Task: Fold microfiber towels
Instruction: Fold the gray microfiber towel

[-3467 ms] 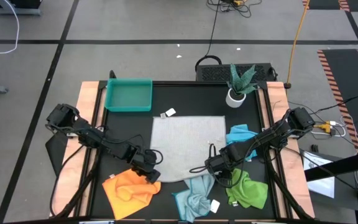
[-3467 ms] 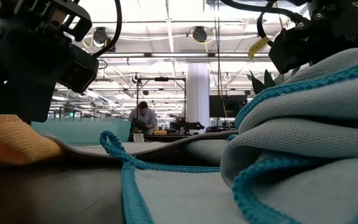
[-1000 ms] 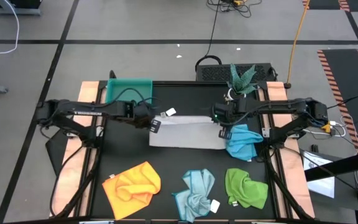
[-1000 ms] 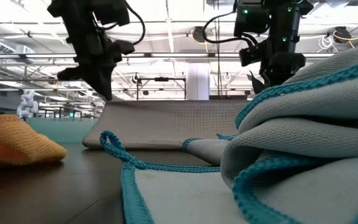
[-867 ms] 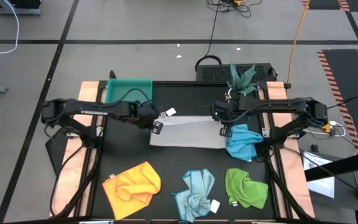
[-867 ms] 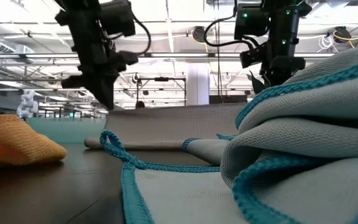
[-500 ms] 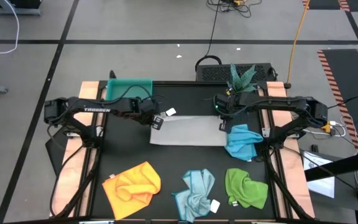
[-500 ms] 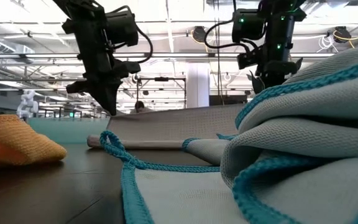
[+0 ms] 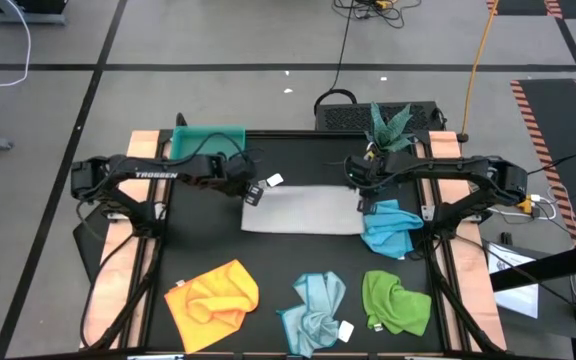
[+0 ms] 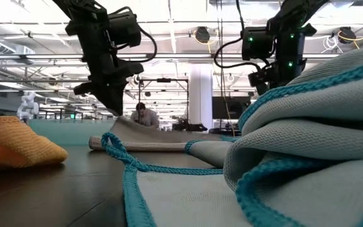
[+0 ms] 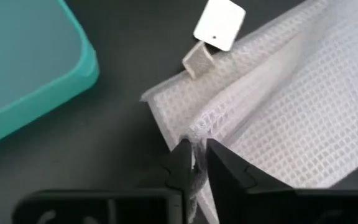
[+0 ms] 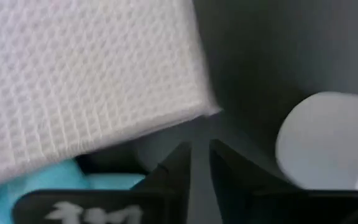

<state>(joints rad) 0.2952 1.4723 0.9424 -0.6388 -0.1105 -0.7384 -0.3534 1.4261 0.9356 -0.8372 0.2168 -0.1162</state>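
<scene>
The white-grey towel (image 9: 303,210) lies folded in half at the table's middle, its white tag (image 11: 219,23) at the far left corner. My left gripper (image 9: 252,196) is at that corner, shut on the upper layer. My right gripper (image 9: 360,203) hangs just past the towel's far right corner (image 12: 209,112), its fingers a narrow gap apart with nothing between them. The orange towel (image 9: 213,298), pale blue towel (image 9: 316,305) and green towel (image 9: 396,303) lie crumpled along the near edge. The bright blue towel (image 9: 388,228) lies right of the white-grey one. My left gripper pinches the upper layer's far left corner (image 11: 194,142) between its two fingers, which slant down from above. That corner (image 10: 120,123) rises a little to the fingers, while the rest of the layer lies on the layer below.
A teal tray (image 9: 208,152) stands at the far left, just beyond my left gripper. A potted plant (image 9: 383,135) stands at the far right, close behind my right gripper. In the low view the pale blue towel (image 10: 307,145) fills the foreground.
Both grippers have moved toward the far edge with the towel's upper layer. The layer stood raised and has come down onto the lower half. My right gripper has let go of its corner, and that end now lies flat.
</scene>
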